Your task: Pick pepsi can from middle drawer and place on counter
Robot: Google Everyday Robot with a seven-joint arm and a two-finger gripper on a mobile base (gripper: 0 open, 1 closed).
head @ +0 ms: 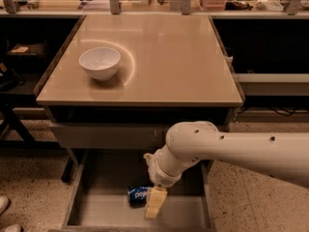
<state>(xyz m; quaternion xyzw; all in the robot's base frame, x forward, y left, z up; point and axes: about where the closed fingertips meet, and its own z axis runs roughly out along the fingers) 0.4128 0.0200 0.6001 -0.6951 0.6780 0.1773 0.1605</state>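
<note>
The pepsi can [139, 195] lies on its side on the floor of the open middle drawer [106, 211], near the drawer's middle. My gripper [155, 203] hangs from the white arm [231, 149] and reaches down into the drawer, right beside the can's right end. Whether it touches the can does not show. The counter [169, 62] is the glossy beige top above the drawer.
A white bowl [100, 63] stands on the left part of the counter. The closed grey drawer front [106, 135] sits just above the open drawer. A pale shelf with metal posts [145, 4] runs along the back. A shoe tip [4, 204] shows at the lower left.
</note>
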